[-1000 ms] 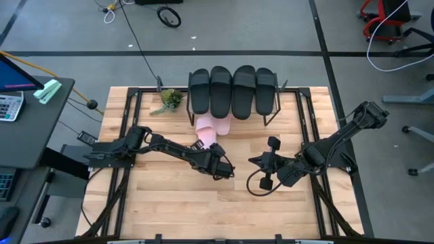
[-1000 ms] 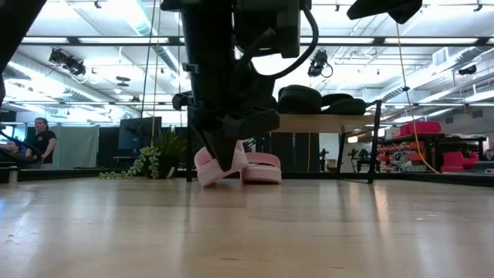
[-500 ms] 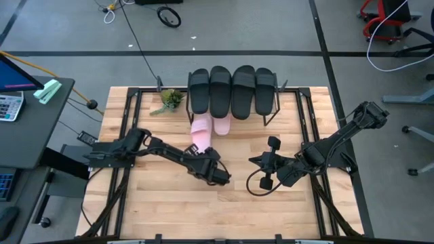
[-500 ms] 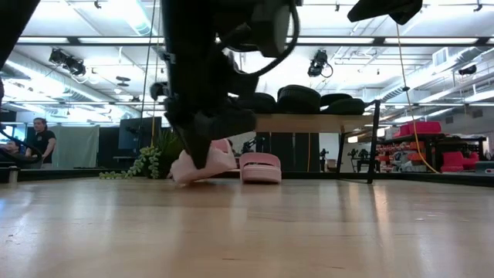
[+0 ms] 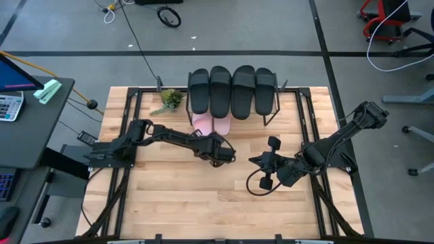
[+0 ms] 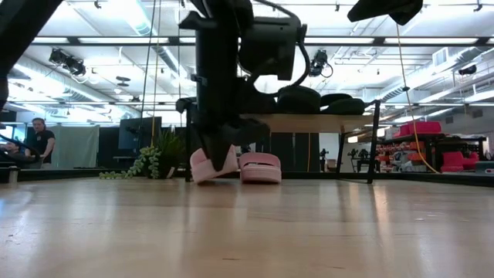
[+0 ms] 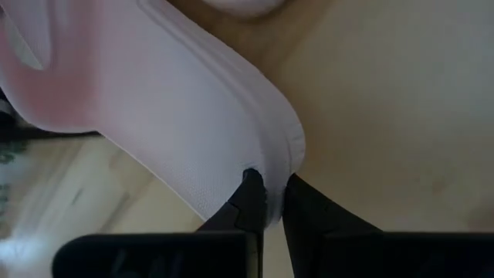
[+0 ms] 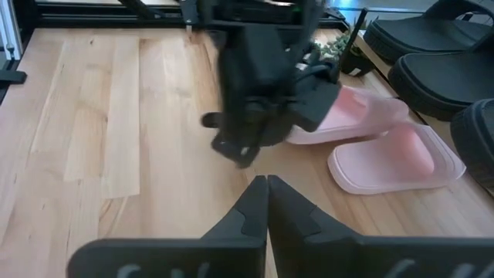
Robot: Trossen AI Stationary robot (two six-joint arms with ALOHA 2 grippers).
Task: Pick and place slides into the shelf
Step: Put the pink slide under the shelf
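Four black slides (image 5: pixel 232 91) lie side by side on top of the shelf (image 6: pixel 309 122) at the table's far side. One pale pink slide (image 5: pixel 222 126) rests flat on the table, its far part under the shelf. My left gripper (image 5: pixel 207 138) is shut on the second pink slide (image 5: pixel 201 122), just left of the first one in the high view. That slide (image 6: pixel 210 164) is tilted in the low view. My right gripper (image 5: pixel 252 161) waits shut and empty over the table's right half, pointing left. My left gripper pinches the rim of the pink slide's sole (image 7: pixel 279 154) at its rounded near end, between the two fingers (image 7: pixel 251 193). The fingers come from the table's near side, slanting down, along the slide's length. The slide is tilted; whether its far end rests on the table, I cannot tell.
A small green plant (image 5: pixel 167 100) stands left of the shelf at the far edge. Black frame rails (image 5: pixel 129 108) run along both sides of the tabletop. Bare wood (image 5: pixel 203 203) fills the near half. A person (image 6: pixel 38 140) stands far behind the table.
My left gripper, still shut on the pink slide, swung first a little toward the left and near edges, then toward the far edge and the shelf. The slide has travelled with it and now lies farther under the shelf's front, next to the other pink slide.
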